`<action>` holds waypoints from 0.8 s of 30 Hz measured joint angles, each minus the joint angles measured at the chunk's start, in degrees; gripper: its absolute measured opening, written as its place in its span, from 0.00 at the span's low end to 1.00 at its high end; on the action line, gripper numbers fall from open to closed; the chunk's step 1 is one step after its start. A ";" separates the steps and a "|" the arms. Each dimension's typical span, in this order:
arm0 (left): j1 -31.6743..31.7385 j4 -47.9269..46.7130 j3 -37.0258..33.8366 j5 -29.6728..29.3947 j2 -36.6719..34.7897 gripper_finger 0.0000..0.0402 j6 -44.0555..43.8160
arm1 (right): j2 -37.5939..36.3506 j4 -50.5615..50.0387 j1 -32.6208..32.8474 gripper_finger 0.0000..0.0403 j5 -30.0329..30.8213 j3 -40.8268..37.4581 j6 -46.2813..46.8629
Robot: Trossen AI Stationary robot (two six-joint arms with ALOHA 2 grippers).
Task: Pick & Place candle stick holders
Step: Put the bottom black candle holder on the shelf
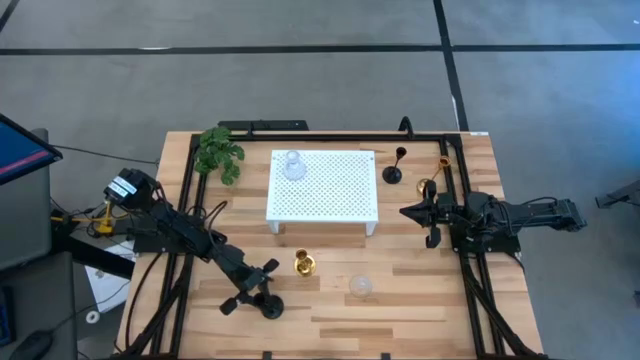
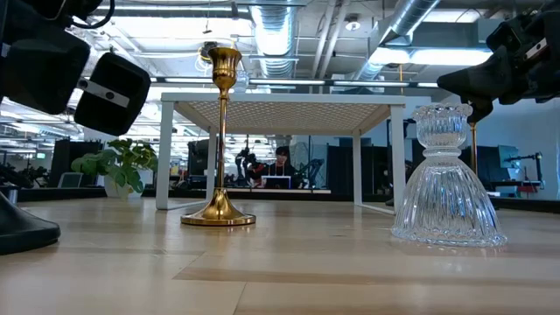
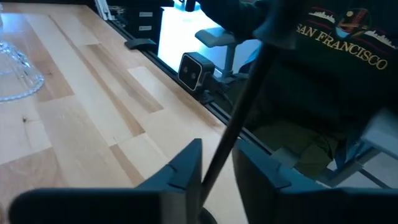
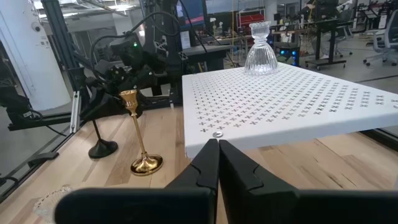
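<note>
One black candle stick holder (image 1: 270,303) stands at the table's front, its thin stem (image 3: 233,124) between the closing left gripper (image 1: 262,288) fingers, base on the wood. The right gripper (image 1: 413,213), fingers pressed together and empty, hovers beside the white platform (image 1: 325,185).

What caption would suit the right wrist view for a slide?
Right gripper shut, facing the white perforated platform with a clear glass holder on it; gold holder stands beside.
</note>
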 joint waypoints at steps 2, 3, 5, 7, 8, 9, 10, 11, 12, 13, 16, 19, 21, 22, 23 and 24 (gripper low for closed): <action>0.00 0.00 0.00 -0.02 0.00 0.16 -0.05 | 0.01 0.00 0.00 0.00 0.00 0.01 0.00; 0.00 0.00 0.00 -0.02 0.00 0.14 -0.28 | 0.00 0.00 0.00 0.00 0.00 0.01 0.00; 0.00 0.13 -0.02 -0.06 0.00 0.10 -0.31 | 0.02 0.00 0.00 0.00 0.00 0.01 0.00; 0.02 0.62 -0.01 -0.26 0.00 0.06 -0.28 | 0.02 0.00 0.00 0.00 0.00 -0.01 0.00; 0.02 0.88 0.00 -0.64 0.00 0.05 -0.34 | 0.00 0.00 0.00 0.00 0.00 -0.01 0.00; 0.00 1.25 -0.02 -1.43 0.00 0.04 -0.59 | 0.01 0.00 0.00 0.00 0.00 0.01 0.00; -0.01 1.70 -0.05 -2.72 0.00 0.04 -1.57 | 0.01 0.00 0.00 0.00 0.00 0.01 0.00; -0.04 2.27 -0.07 -4.39 0.00 0.04 -3.06 | 0.01 0.00 0.00 0.00 0.00 0.00 0.00; -0.04 2.68 -0.06 -6.73 -0.18 0.04 -4.97 | 0.02 0.00 -0.01 0.00 0.00 -0.01 0.00; -0.02 2.59 -0.07 -9.50 -0.57 0.05 -7.05 | 0.00 0.00 0.00 0.00 0.00 0.00 0.00; 0.07 0.98 -0.04 -14.95 -1.20 0.06 -12.70 | 0.02 0.00 0.00 0.00 -0.02 -0.01 0.00; 0.00 0.64 -0.07 -15.65 -1.20 0.04 -13.83 | 0.01 0.00 0.00 0.00 -0.02 -0.01 0.00; 0.00 0.65 -0.04 -15.75 -1.20 0.03 -13.94 | 0.02 0.00 0.00 0.00 -0.02 0.01 0.00; 0.00 0.45 -0.04 -15.97 -1.37 0.03 -13.94 | 0.02 0.00 0.00 0.00 -0.02 0.01 0.00; 0.00 0.02 -0.05 -16.35 -1.86 0.04 -14.02 | 0.02 0.00 -0.01 0.00 -0.02 -0.01 0.01; -0.04 -0.14 -0.07 -16.88 -2.50 0.05 -14.59 | 0.02 0.00 0.00 0.00 -0.02 0.00 0.00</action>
